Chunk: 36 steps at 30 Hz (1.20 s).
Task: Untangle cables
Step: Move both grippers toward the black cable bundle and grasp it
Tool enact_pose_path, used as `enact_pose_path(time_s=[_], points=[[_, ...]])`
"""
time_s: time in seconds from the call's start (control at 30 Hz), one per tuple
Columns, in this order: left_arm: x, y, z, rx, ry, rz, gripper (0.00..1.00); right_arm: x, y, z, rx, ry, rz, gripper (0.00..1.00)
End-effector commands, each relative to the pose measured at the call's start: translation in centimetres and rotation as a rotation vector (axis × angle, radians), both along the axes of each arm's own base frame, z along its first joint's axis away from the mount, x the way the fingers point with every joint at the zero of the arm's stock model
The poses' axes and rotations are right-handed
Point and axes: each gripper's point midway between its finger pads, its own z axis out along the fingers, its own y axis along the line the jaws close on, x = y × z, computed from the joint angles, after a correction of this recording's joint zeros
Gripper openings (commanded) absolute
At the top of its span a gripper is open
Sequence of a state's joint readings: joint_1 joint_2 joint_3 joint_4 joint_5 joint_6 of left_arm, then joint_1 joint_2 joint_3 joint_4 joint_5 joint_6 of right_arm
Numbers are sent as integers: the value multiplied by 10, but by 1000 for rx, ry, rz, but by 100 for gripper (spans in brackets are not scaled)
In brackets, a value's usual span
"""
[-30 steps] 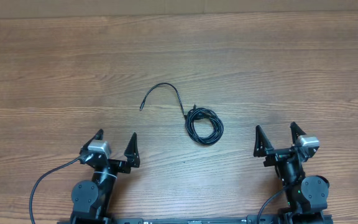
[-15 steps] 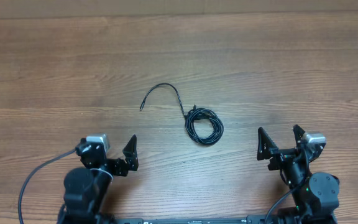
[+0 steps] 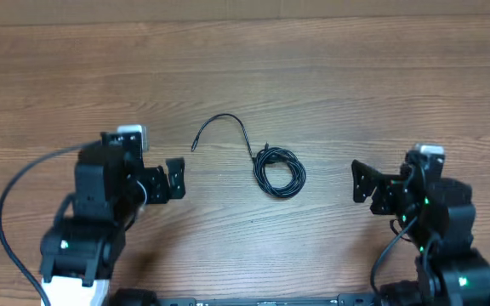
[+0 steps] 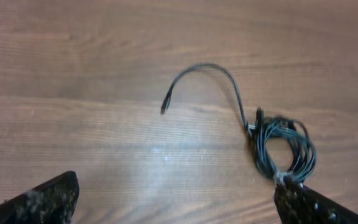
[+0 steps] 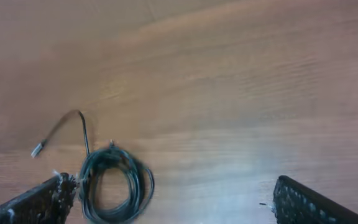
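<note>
A thin black cable lies on the wooden table, wound into a small coil (image 3: 259,174). One loose end arcs up and to the left and ends in a small plug tip (image 3: 193,148). My left gripper (image 3: 162,180) is open and empty, left of the coil and below the plug tip. My right gripper (image 3: 387,189) is open and empty, to the right of the coil. In the left wrist view the coil (image 4: 263,152) lies just above the right fingertip of the open jaws (image 4: 179,211). In the right wrist view the coil (image 5: 91,180) lies beside the left fingertip of the open jaws (image 5: 176,208).
The wooden table (image 3: 356,85) runs to a far edge at the top of the overhead view. A thick black arm wire (image 3: 7,212) loops out at the lower left, and another (image 3: 379,263) hangs by the right arm base.
Both arms have lifted and moved forward from their bases toward the cable. The cable has not moved. Both grippers stay open.
</note>
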State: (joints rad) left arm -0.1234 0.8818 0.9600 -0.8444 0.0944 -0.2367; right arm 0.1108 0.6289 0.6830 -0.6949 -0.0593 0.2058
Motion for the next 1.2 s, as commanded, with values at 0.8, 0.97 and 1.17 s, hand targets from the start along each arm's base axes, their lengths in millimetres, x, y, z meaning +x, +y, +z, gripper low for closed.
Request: enact_pose_path(time_s=[0.8, 0.97, 1.17], points=[[58, -102, -75, -17, 243, -327, 85, 16, -2, -26, -9, 249, -37, 100], [62, -136, -131, 19, 350, -410, 82, 16, -2, -27, -9, 250, -37, 100], [67, -171, -188, 106, 378, -497, 75, 16, -2, -27, -10, 254, -37, 100]])
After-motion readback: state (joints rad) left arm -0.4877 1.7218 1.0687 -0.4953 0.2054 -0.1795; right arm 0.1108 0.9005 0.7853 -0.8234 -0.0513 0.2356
